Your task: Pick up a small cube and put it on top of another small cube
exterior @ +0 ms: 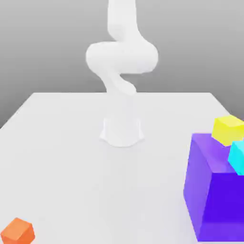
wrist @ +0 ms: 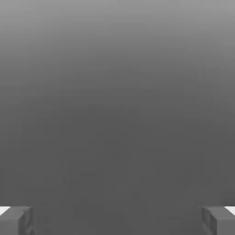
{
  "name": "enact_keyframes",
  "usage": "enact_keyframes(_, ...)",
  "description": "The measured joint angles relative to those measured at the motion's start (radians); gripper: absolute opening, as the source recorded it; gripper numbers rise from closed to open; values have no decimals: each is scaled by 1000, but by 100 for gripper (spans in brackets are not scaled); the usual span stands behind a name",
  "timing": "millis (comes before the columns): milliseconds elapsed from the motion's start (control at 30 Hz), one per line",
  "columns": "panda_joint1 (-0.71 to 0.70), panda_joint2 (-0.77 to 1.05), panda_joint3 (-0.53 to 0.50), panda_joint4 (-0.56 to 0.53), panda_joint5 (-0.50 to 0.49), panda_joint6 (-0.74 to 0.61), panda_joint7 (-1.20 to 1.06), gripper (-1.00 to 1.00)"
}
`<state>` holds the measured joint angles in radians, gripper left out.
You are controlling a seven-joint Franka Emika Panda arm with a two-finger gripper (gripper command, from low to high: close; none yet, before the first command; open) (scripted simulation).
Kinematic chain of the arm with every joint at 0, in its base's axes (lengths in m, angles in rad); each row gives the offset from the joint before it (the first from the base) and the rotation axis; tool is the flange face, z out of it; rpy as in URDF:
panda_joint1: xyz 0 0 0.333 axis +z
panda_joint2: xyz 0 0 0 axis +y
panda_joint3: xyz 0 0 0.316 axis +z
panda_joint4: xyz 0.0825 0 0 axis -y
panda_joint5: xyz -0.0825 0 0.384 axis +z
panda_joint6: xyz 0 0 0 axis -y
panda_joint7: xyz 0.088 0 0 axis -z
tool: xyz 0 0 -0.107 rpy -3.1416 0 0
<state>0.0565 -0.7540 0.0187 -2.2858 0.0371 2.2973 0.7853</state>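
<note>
The gripper [wrist: 117,220] stands wide open, its two fingers [wrist: 16,220] far apart with nothing between them. The white arm [exterior: 121,57] rises folded above its base. The small yellow cube [exterior: 228,129] sits at the exterior view's right, on top of the purple block [exterior: 214,195].

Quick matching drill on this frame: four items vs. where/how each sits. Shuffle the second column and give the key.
Items:
1. yellow cube
2. cyan cube
3. orange cube
4. tool

States:
A. on the table, near corner at the exterior view's left
B. cut off by the exterior view's right edge, at the purple block's near top edge
C. jaws wide apart, nothing between them
D. at the purple block's far top edge

Pairs: 1-D, 2-B, 3-A, 4-C
</note>
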Motion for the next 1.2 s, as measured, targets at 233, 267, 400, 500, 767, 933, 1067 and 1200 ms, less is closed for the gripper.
enact_keyframes(233,184,230,114,-25,109,-1,-42,0)
enact_keyframes(267,206,264,131,-33,124,0,-45,0)
enact_keyframes(400,294,398,191,-66,195,7,-66,0)
enact_keyframes(500,361,494,233,-90,265,8,-93,0)
enact_keyframes(767,526,712,353,-202,388,28,-55,0)
enact_keyframes(933,690,760,324,-265,335,95,129,0)
enact_keyframes(1067,810,764,204,-288,276,159,283,0)
enact_keyframes(1200,727,770,124,-310,209,232,457,0)
